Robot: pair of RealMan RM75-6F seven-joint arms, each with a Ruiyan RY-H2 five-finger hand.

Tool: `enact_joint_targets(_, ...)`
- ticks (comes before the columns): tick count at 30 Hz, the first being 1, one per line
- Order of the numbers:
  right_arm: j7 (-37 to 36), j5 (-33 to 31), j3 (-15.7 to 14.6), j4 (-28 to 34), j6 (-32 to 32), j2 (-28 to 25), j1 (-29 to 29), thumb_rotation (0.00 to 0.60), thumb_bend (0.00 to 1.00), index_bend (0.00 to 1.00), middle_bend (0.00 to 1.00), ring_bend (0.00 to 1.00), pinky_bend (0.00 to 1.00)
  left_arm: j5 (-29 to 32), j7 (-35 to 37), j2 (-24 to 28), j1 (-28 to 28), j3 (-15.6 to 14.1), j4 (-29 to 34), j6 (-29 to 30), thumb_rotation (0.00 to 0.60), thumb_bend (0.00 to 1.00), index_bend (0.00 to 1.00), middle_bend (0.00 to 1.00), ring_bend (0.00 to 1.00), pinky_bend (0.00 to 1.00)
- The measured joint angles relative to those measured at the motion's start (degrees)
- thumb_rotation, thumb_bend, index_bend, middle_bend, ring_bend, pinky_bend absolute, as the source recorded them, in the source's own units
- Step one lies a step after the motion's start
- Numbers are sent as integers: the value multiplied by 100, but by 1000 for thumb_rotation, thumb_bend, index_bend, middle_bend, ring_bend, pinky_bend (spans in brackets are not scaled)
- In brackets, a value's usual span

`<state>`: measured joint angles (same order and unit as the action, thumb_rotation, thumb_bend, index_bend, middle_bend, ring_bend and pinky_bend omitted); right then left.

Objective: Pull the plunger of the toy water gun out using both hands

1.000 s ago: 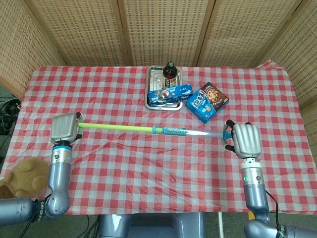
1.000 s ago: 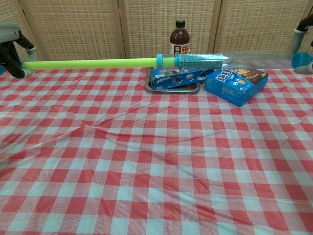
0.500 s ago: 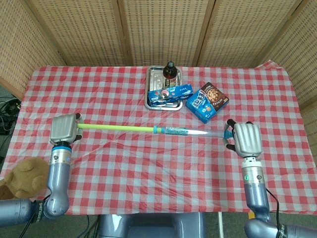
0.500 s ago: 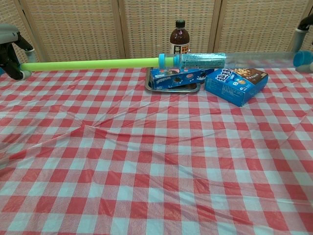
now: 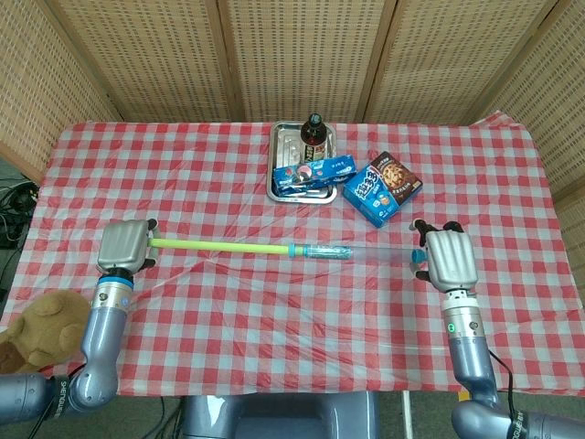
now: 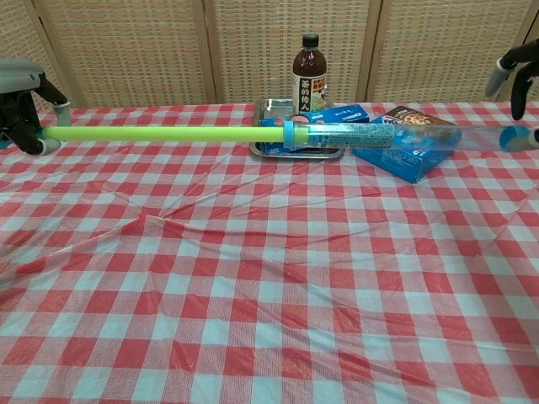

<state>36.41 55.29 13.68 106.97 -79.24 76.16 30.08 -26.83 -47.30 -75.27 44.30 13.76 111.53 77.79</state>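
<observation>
Over the checked bench [image 5: 274, 311], left hand [image 5: 125, 245] grips the plunger [image 5: 219, 246], right hand [image 5: 445, 258] loosely holds the barrel [image 5: 370, 252], which may slip free.

Grey-backed left hand [image 5: 125, 245] and right hand [image 5: 448, 258], dark fingers, blue-ringed left wrist, bluish-grey forearms.

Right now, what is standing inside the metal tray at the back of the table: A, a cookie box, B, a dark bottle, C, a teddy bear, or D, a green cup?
B: a dark bottle stands upright in the metal tray beside a blue packet, while the cookie box lies outside it on the cloth.
</observation>
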Motion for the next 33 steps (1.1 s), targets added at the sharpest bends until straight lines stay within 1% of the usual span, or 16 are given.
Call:
enact_joint_targets(3, 3, -98, -33, -43, 57, 0, -13, 600, 257, 171, 181, 231, 132, -5, -2, 104, -37, -101, 119, -76, 600, 255, 170, 130, 144, 175)
enact_joint_targets(4, 6, -146, -47, -59, 89, -3, -18, 600, 253, 165, 161, 208, 117, -15, 17, 135, -56, -132, 147, -97, 600, 245, 159, 114, 128, 165)
enact_joint_targets(6, 17, -233, -67, -79, 133, -11, -26, 600, 246, 151, 117, 155, 93, -83, 99, 176, -108, -191, 166, -130, 600, 237, 149, 104, 124, 160)
enact_joint_targets(9, 2, -308, -113, -128, 173, -12, -55, 600, 245, 144, 92, 131, 86, -243, 336, 234, -221, -275, 164, -205, 600, 237, 146, 100, 123, 155)
enact_joint_targets(14, -111, -105, -225, -179, 159, 2, -123, 600, 245, 122, 32, 68, 67, -682, 882, 326, -459, -413, 154, -350, 600, 237, 146, 82, 102, 111)
enact_joint_targets(17, -235, 126, -317, -205, 111, -1, -196, 600, 245, 97, 1, 16, 53, -1118, 1284, 382, -642, -504, 149, -400, 600, 237, 145, 52, 81, 88)
enact_joint_targets(20, -433, 496, -427, -288, -10, 3, -303, 600, 244, 87, 0, 0, 38, -1725, 1725, 416, -859, -609, 112, -364, 600, 238, 138, 28, 62, 84)
enact_joint_targets(21, -532, 635, -467, -318, -60, 6, -350, 600, 241, 81, 0, 0, 25, -2017, 1898, 425, -962, -665, 80, -316, 600, 237, 129, 16, 51, 79)
enact_joint_targets(23, -829, 980, -576, -387, -182, 8, -473, 600, 231, 64, 0, 0, 7, -2480, 2120, 435, -1133, -768, 10, -199, 600, 235, 106, 1, 24, 59)
enact_joint_targets(25, -1138, 1352, -712, -465, -303, -4, -608, 600, 214, 43, 0, 0, 0, -3014, 2318, 434, -1359, -912, -98, 19, 600, 229, 60, 0, 2, 18)
enact_joint_targets(27, -1372, 1697, -846, -563, -423, -21, -727, 600, 200, 23, 0, 0, 0, -3505, 2480, 421, -1620, -1079, -236, 311, 600, 223, 20, 0, 0, 0)
enact_joint_targets(30, -1756, 2318, -1085, -840, -679, -40, -939, 600, 185, 1, 0, 0, 0, -4104, 2672, 383, -2019, -1342, -502, 757, 600, 217, 0, 0, 0, 0)
enact_joint_targets(33, -2172, 2913, -1301, -1241, -1020, -47, -1167, 600, 168, 0, 0, 0, 0, -4553, 2816, 323, -2384, -1574, -847, 1121, 600, 212, 0, 0, 0, 0)
